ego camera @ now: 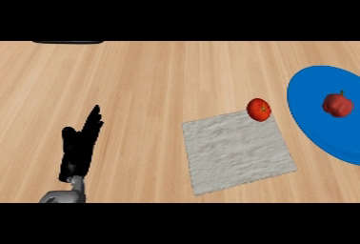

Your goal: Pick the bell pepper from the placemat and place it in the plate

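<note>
A red bell pepper with a dark stem lies on the blue plate at the right edge of the head view. A pale grey placemat is spread on the wooden counter in the middle right. A round red tomato-like fruit sits at the placemat's far right corner, just left of the plate. My left hand rests at the lower left, fingers straight and pointing up, holding nothing. My right hand does not show.
The wooden counter stretches wide across the view. A dark object lies at the far left edge of the counter, mostly cut off.
</note>
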You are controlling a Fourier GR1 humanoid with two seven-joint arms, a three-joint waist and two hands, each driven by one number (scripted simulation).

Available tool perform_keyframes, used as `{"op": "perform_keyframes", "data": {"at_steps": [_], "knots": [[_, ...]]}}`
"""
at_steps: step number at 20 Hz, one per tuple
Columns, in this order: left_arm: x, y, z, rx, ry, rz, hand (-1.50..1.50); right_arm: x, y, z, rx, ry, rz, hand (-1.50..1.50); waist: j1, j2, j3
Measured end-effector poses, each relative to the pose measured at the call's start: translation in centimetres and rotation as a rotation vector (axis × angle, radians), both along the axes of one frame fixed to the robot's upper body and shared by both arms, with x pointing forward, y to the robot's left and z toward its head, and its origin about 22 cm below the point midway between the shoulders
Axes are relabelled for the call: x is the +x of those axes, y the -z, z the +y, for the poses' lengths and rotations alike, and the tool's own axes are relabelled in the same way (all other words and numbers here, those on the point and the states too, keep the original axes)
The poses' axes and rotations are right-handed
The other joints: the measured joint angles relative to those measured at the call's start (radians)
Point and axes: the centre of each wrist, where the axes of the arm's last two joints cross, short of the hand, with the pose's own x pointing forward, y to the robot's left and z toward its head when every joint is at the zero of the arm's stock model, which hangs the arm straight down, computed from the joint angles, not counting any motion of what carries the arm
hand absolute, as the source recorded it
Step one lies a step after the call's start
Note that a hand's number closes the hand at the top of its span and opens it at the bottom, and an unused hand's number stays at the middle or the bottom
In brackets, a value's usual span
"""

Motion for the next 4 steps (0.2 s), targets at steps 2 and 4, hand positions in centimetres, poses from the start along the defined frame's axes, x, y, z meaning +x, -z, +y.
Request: {"op": "perform_keyframes", "data": {"at_steps": [2, 4], "knots": [[0.07, -0.01, -0.34, -0.001, 0.004, 0.000, 0.00, -0.01, 0.01, 0.00, -0.008, 0.015, 0.005, -1.50, 0.001, 0.000, 0.000], [0.01, 0.08, -0.13, 0.005, 0.006, 0.001, 0.00, -0.10, 0.49, 0.21, -0.015, 0.025, 0.007, -1.50, 0.003, 0.000, 0.000]]}}
